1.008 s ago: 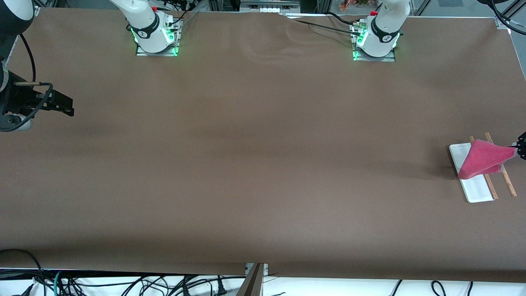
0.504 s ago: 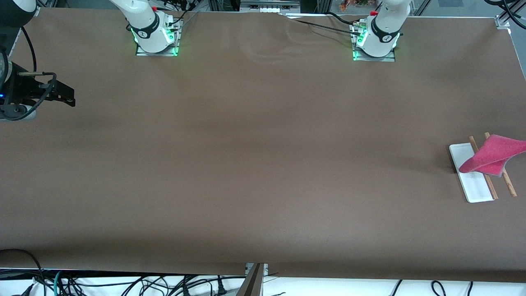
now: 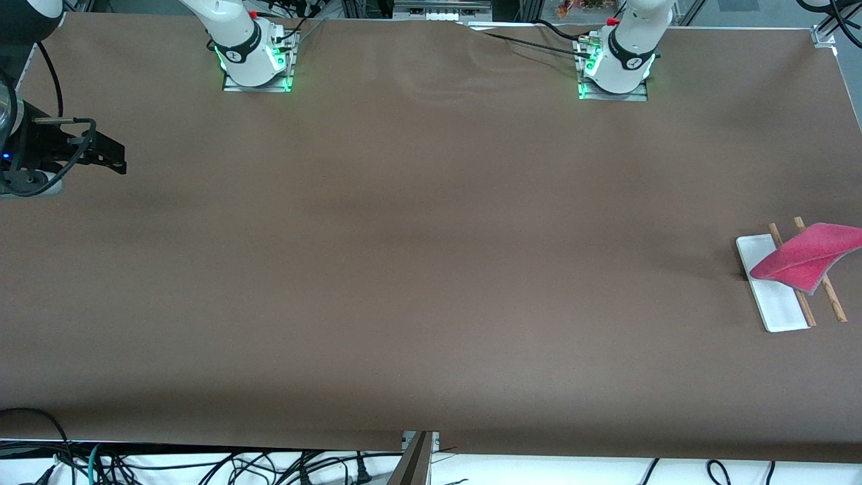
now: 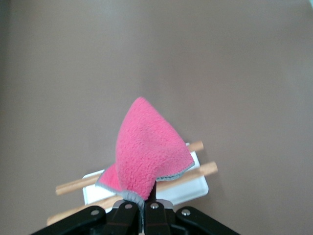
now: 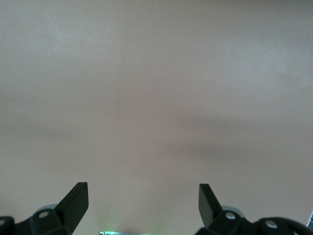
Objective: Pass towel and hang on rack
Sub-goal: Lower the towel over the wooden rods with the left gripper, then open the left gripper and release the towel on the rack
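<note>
1. The small bright pink fleecy towel [image 4: 146, 154] with a thin grey trim along its edge hangs pinched by one corner; it is bunched into a soft cone, its pile nubbly, with a strip of grey backing showing at the hem.
2. The left gripper [image 4: 142, 208] is clenched on that trimmed corner and holds the towel [image 3: 805, 256] in the air over the rack, at the left arm's end of the table.
3. The small rack [image 4: 188, 188] has a flat, smooth white rectangular base and two thin, round, light-brown wooden rods [image 4: 195, 171] running parallel above it. In the front view the towel covers the middle of both rods and part of the base [image 3: 778, 306].
4. The right gripper [image 5: 143, 196] waits with its black fingers spread wide and nothing between them, over bare table at the right arm's end [image 3: 101, 156].
5. The plain brown matte table cover [image 3: 431, 269] shows slight wrinkles near the arm bases.
6. Black cables [image 3: 202, 468] lie past the table's nearest edge.
</note>
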### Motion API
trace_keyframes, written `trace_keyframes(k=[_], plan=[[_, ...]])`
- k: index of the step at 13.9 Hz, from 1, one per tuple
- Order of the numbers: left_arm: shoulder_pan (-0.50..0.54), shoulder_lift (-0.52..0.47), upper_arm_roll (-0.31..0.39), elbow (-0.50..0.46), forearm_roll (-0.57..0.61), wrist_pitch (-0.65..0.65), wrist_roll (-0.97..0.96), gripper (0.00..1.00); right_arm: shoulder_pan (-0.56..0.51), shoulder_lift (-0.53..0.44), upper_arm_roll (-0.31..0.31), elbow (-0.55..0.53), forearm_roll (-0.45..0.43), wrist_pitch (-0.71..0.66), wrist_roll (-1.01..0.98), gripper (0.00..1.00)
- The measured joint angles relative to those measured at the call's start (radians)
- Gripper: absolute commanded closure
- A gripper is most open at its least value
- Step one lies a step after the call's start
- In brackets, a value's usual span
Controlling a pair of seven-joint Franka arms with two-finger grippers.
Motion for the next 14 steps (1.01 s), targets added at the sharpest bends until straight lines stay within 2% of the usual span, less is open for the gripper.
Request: trace_keyframes(k=[9, 14], plan=[[0.022, 0.047, 0.059, 0.002, 0.0, 0.11, 0.175, 1.0, 0.0, 0.018, 0.006, 0.033, 0.0, -0.005, -0.001, 0.0], [0.034, 0.083, 0.061, 0.002, 0.0, 0.176, 0.229, 1.0, 0.0, 0.023, 0.006, 0.035, 0.0, -0.005, -0.001, 0.0]])
